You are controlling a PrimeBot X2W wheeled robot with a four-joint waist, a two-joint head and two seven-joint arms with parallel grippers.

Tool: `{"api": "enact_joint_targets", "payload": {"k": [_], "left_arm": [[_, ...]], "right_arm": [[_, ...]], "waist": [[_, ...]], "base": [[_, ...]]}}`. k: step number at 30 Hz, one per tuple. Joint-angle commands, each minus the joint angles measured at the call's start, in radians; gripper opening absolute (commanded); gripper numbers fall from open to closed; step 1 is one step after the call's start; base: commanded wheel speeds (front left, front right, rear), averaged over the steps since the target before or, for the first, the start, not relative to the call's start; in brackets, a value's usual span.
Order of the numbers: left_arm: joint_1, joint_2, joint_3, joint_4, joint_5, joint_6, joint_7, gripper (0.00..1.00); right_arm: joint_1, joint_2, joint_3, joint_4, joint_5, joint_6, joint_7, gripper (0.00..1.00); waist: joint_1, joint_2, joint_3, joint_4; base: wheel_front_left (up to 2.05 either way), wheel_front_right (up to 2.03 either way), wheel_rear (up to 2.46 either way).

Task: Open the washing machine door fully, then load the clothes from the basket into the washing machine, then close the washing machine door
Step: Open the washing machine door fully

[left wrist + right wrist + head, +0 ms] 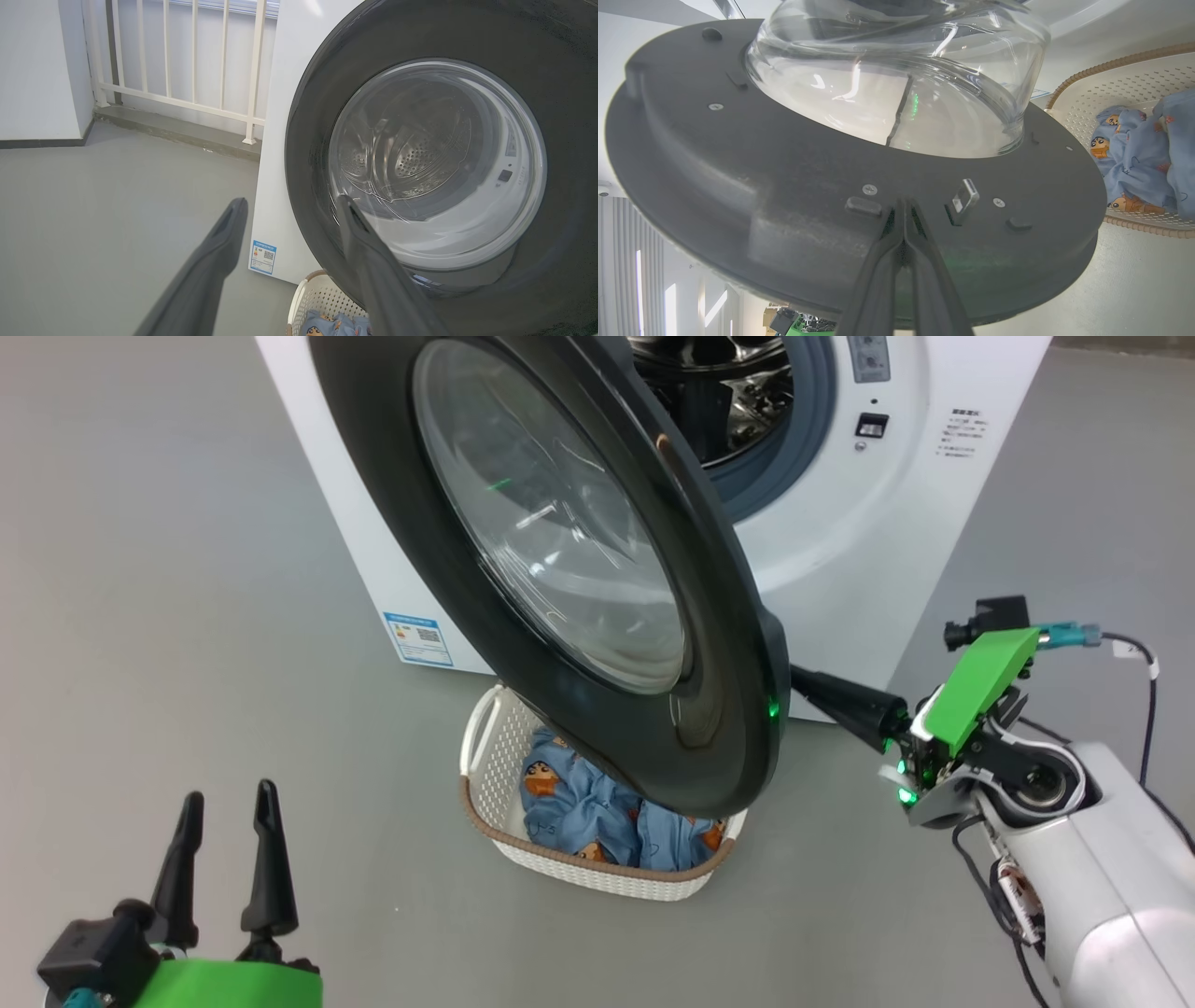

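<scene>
The washing machine door (719,709), black-rimmed with a bulging glass window, stands swung partway out from the white washing machine (840,523), whose steel drum (738,401) shows behind it. My right gripper (801,679) is shut, its joined tips (903,205) against the door's inner face (784,177) beside the latch (964,198). Beneath the door sits the basket (504,747) holding the light blue clothes (579,803). My left gripper (230,793) is open and holds nothing, low at the left, well apart from the basket. The left wrist view shows that gripper (292,200) facing the door's outer rim (308,140).
Grey floor (187,616) spreads to the left of the machine and in front of the basket. A white railing (187,70) and a wall (37,70) stand behind the machine's left side. A blue label sticker (418,639) sits low on the machine's front. Cables (1148,709) trail from my right arm.
</scene>
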Motion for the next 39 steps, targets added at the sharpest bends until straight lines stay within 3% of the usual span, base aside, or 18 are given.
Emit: {"api": "enact_joint_targets", "payload": {"k": [1, 13, 39], "left_arm": [[-0.002, 0.019, 0.032, -0.019, 0.016, -0.002, -0.008, 1.0], [0.023, 0.021, 0.035, -0.023, 0.02, 0.004, -0.008, 1.0], [0.052, 0.034, 0.0, -0.023, 0.019, 0.011, 0.002, 1.0]], "right_arm": [[0.015, 0.019, 0.013, -0.034, 0.01, 0.003, 0.013, 0.0], [0.129, 0.039, 0.009, -0.108, 0.001, 0.003, 0.032, 0.0], [0.274, 0.159, 0.028, -0.211, -0.022, 0.003, 0.065, 0.0]], "waist": [[0.0, 0.0, -0.008, 0.011], [0.0, 0.0, -0.049, 0.069], [0.0, 0.0, -0.108, 0.201]], "base": [[0.0, 0.0, 0.0], [0.0, 0.0, 0.0], [0.0, 0.0, 0.0]]}}
